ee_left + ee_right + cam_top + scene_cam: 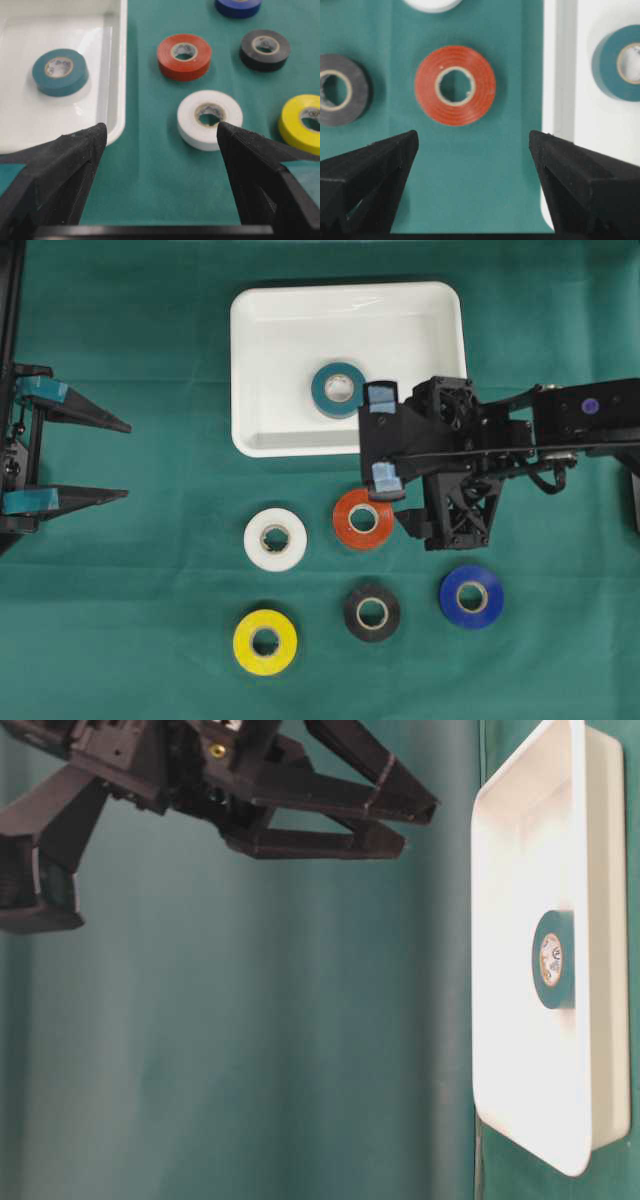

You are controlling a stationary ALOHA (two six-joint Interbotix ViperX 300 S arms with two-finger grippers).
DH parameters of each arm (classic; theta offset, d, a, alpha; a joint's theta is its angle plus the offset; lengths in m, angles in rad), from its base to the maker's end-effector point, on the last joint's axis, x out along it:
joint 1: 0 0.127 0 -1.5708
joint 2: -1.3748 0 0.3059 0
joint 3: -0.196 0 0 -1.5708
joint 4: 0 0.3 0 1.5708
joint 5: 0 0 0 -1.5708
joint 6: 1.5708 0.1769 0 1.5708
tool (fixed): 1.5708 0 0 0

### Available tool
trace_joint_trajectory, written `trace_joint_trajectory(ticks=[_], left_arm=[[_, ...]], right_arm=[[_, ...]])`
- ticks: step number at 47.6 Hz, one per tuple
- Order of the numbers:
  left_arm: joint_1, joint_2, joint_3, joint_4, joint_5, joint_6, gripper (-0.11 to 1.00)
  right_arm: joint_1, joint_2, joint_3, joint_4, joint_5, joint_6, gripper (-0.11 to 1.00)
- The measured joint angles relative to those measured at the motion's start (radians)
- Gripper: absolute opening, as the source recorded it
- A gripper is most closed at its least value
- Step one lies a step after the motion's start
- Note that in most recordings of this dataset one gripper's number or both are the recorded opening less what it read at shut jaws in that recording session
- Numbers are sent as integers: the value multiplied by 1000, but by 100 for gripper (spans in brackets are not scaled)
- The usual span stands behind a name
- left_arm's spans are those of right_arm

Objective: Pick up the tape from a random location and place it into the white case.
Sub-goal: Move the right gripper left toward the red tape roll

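Observation:
The white case (270, 350) lies at the back middle with a teal tape roll (338, 389) flat inside it, both also seen in the table-level view as case (510, 870) and teal roll (553, 960). My right gripper (382, 437) hangs open and empty over the case's front right rim. In its wrist view the right gripper (474, 140) frames bare cloth, with the red tape (455, 85) just ahead and the case rim (555, 100) by one finger. At the left edge, my left gripper (127, 460) stands open and empty, far from the rolls.
On the green cloth in front of the case lie a red roll (362, 519), a white roll (275, 539), a yellow roll (265, 642), a black roll (372, 612) and a blue roll (471, 596). The left wrist view has the white roll (210, 120) nearest.

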Motion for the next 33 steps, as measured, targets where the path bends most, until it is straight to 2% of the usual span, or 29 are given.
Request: trace_joint_trajectory(ticks=[33], left_arm=[[0, 0, 0, 0, 9, 0, 90]], right_arm=[[9, 8, -11, -2, 9, 2, 92]])
